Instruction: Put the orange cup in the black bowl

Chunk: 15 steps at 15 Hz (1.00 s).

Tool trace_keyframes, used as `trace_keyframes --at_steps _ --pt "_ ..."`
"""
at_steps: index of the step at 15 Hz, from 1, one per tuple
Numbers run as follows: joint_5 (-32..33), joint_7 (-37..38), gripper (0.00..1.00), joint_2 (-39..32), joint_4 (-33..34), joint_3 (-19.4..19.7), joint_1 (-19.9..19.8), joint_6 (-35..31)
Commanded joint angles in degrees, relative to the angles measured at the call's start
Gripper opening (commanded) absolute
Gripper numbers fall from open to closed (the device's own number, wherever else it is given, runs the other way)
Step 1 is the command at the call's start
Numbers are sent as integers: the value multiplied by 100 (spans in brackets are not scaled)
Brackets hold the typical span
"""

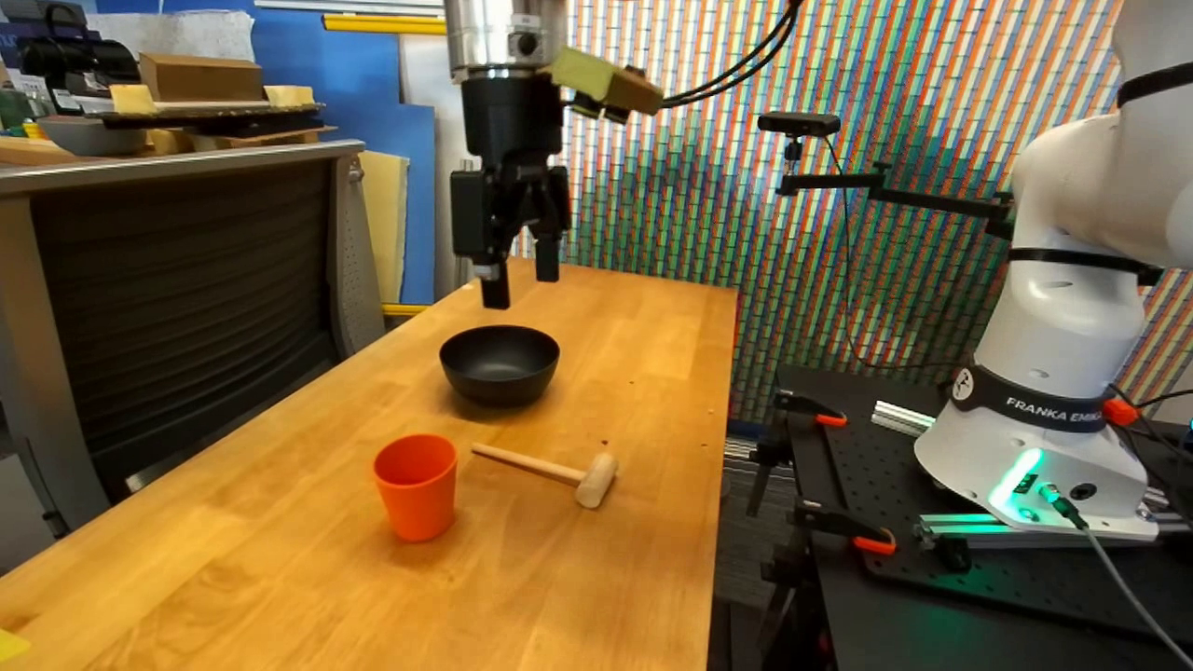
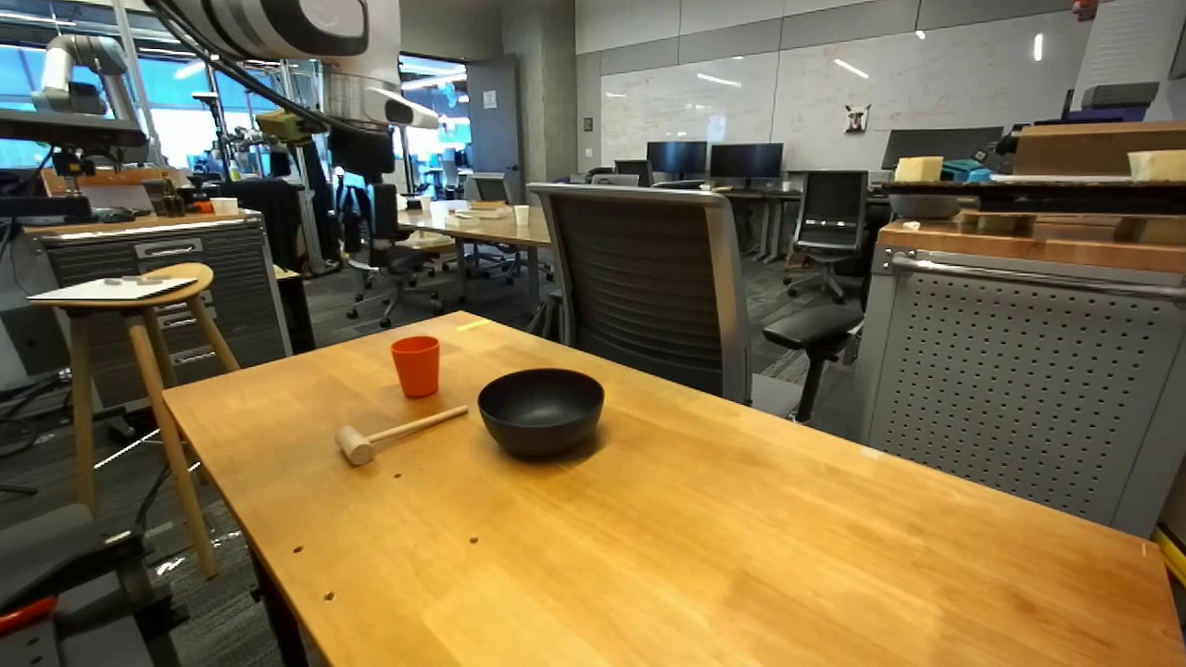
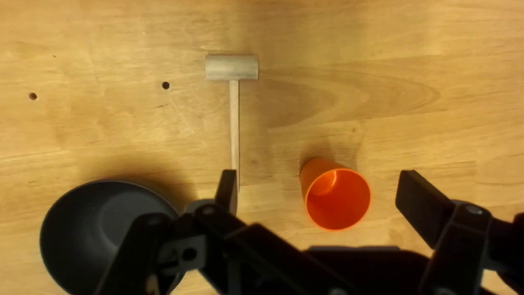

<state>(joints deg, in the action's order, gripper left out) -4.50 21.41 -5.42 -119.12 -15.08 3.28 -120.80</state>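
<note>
The orange cup (image 1: 417,489) stands upright on the wooden table; it also shows in an exterior view (image 2: 416,367) and in the wrist view (image 3: 337,200). The black bowl (image 1: 500,366) stands upright near the cup, apart from it, and nothing shows inside it. It also shows in an exterior view (image 2: 541,414) and at the lower left of the wrist view (image 3: 82,237), partly hidden by the gripper. My gripper (image 1: 522,280) is open and empty, high above the table. In the wrist view the cup lies below, between the open fingers (image 3: 323,196), not touched.
A wooden mallet (image 1: 550,468) lies on the table (image 1: 280,550) beside the cup and bowl; it also shows in the wrist view (image 3: 231,67). A chair (image 2: 649,287) stands at the table's edge. A camera on an arm (image 1: 799,124) stands by the patterned curtain.
</note>
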Motion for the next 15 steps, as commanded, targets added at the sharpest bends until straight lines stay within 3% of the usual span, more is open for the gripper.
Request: trace_keyframes --at_steps 1,6,11,12,13,15 --pt "400 243 100 -1443 1418 341 437 232" --pt "377 224 100 -3020 2844 761 905 378" --pt "88 181 100 -3882 3897 965 925 908" --pt "61 166 94 -3978 4017 994 901 977" --pt "7 193 74 -4035 4075 1018 885 1053" --pt "-191 184 69 -4085 4128 1017 804 1148"
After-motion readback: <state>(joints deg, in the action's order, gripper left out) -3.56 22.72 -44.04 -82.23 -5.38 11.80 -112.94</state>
